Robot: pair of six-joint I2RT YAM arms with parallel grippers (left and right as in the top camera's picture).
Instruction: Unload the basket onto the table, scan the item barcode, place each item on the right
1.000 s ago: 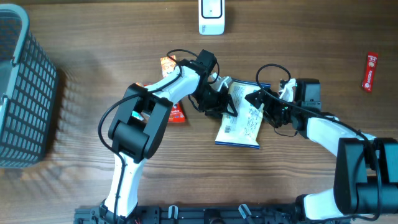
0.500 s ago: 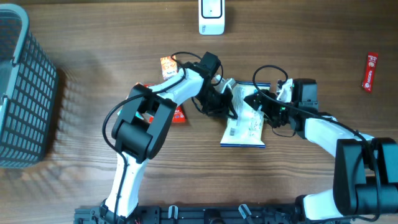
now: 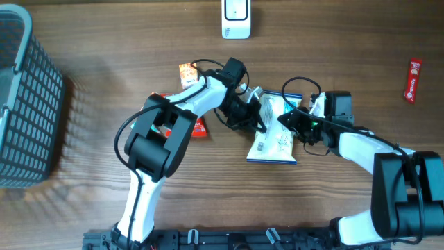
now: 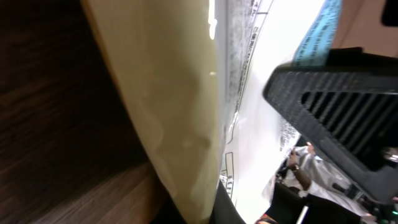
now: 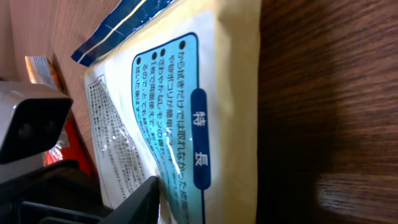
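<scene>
Since a second earlier, the white packet (image 3: pixel 272 136) had slid a little to the right and turned more upright on the counter (image 3: pixel 104 42), and both arms had drawn in against it. It lay flat near the middle of the counter, printed side up, with a blue strip along its far edge and small black print over its white face. Seen from the left wrist, its cream edge (image 4: pixel 180 93) filled most of the frame and ran down between the fingers. From the right wrist, its blue label panel (image 5: pixel 186 112) with rows of print showed close up, with bare wood to the right of it.

The left tool (image 3: pixel 254 119) was closed on the packet's left edge, about halfway along it. The right tool (image 3: pixel 291 122) sat at the packet's right edge, over its upper part. One dark finger (image 5: pixel 134 202) lay across the packet face in the right wrist view, but whether that tool was gripping could not be told.

By the left arm lay a small red packet (image 3: pixel 198 127), partly under the arm, and an orange one (image 3: pixel 186 71) a little farther away. A white scanner (image 3: pixel 236 18) stood at the far edge of the counter, well apart from the packet. A grey basket (image 3: pixel 24 104) stood at the far left, and a red bar (image 3: pixel 413 79) lay at the far right.
</scene>
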